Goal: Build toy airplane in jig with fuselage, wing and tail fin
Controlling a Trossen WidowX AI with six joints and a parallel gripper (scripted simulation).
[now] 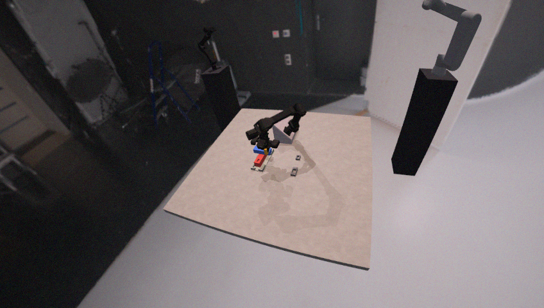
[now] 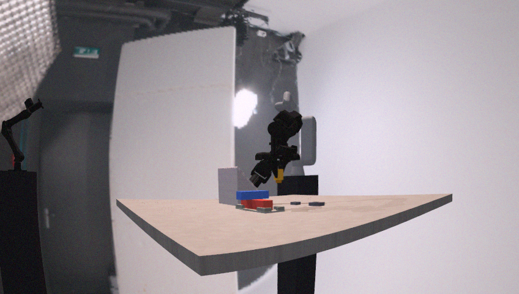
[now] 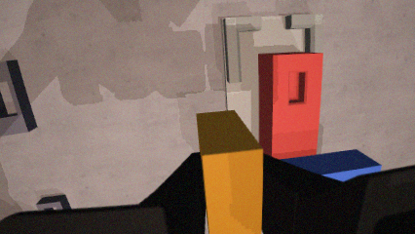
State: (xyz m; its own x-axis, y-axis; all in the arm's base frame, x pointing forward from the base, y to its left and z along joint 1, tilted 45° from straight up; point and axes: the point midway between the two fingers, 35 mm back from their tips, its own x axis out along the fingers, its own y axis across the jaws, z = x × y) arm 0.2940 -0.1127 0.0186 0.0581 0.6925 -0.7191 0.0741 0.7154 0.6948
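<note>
The orange tail fin is held upright between the fingers of my gripper, above the table. In the wrist view it appears left of the fuselage. The red fuselage lies in the pale cradle and looks level. Its open tail socket faces up. The blue wing lies crosswise on top of the fuselage; my gripper partly hides it in the wrist view. The fin's tab is not discernible.
Two small dark-rimmed holders, a smaller one and a larger one, lie to one side of the cradle. A grey wedge-shaped block stands behind it, near the arm.
</note>
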